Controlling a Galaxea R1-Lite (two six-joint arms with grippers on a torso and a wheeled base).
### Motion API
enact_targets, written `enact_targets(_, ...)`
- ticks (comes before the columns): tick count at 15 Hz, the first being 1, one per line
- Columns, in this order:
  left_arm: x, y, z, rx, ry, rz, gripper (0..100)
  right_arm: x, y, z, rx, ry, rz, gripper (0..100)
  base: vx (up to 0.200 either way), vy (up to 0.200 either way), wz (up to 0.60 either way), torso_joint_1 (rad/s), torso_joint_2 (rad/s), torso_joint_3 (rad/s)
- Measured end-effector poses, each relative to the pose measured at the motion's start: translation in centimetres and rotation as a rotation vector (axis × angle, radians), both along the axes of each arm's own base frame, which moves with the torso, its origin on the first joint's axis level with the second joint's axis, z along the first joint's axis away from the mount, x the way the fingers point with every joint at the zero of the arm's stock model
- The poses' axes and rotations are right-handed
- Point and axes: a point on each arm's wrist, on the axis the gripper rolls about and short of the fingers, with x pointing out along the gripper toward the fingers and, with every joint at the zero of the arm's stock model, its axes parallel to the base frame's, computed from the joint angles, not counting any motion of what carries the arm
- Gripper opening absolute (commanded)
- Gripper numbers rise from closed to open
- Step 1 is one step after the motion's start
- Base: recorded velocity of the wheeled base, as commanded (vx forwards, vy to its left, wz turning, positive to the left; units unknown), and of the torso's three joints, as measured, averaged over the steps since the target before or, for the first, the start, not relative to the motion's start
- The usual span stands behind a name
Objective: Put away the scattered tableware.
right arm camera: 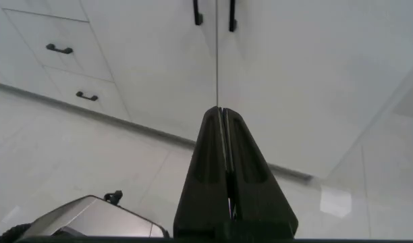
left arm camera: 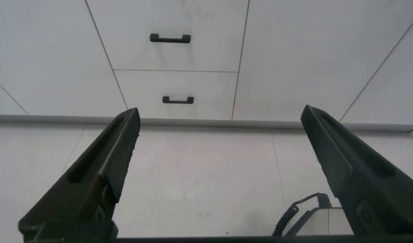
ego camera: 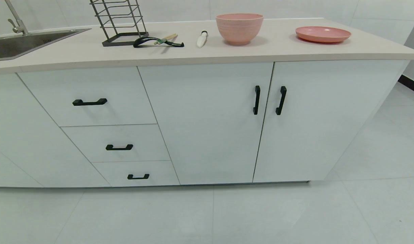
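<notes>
While tableware waits on the countertop (ego camera: 74, 54), nothing is in hand.
Left gripper (left arm camera: 220, 116) gapes wide, empty; black utensil (ego camera: 142, 41), pink bowl (ego camera: 239, 28), pink plate (ego camera: 323, 34) sit untouched; right gripper (right arm camera: 221, 113) is pinched together, empty. A clumsy reach could knock the bowl off.

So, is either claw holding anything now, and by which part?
Nothing is held. The left claw is open and empty; the right claw is shut on nothing. The pink bowl and plate sit on the countertop.
</notes>
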Motion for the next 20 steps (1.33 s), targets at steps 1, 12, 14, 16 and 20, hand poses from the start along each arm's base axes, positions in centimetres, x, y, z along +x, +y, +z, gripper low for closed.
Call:
enact_targets(1, 0.0, 0.0, 0.0, 0.000, 0.000, 0.000, 100, 1.3, 0.2, 0.7, -0.008, -0.007, 0.026, 0, 0.000, 0.000, 0.00, 0.000, 0.00, 0.000)
enact_targets(12, 0.0, 0.0, 0.1, 0.000, -0.003, -0.003, 100, 18.3, 2.6, 0.2, -0.101, -0.098, 0.300, 0, 0.000, 0.000, 0.00, 0.000, 0.00, 0.000)
enact_targets(14, 0.0, 0.0, 0.1, -0.004, -0.003, -0.002, 100, 20.6, 2.9, 0.0, -0.104, -0.105, 0.312, 0, 0.000, 0.000, 0.00, 0.000, 0.00, 0.000)
enact_targets(16, 0.0, 0.0, 0.6, -0.017, -0.058, 0.000, 100, 23.2, 3.3, -0.4, -0.104, -0.106, 0.320, 100, 0.000, 0.000, 0.00, 0.000, 0.00, 0.000)
enact_targets(20, -0.8, -0.2, 4.2, -0.008, -0.321, -0.109, 100, 26.4, 4.0, -1.6, -0.103, -0.097, 0.338, 100, 0.000, 0.000, 0.00, 0.000, 0.00, 0.000)
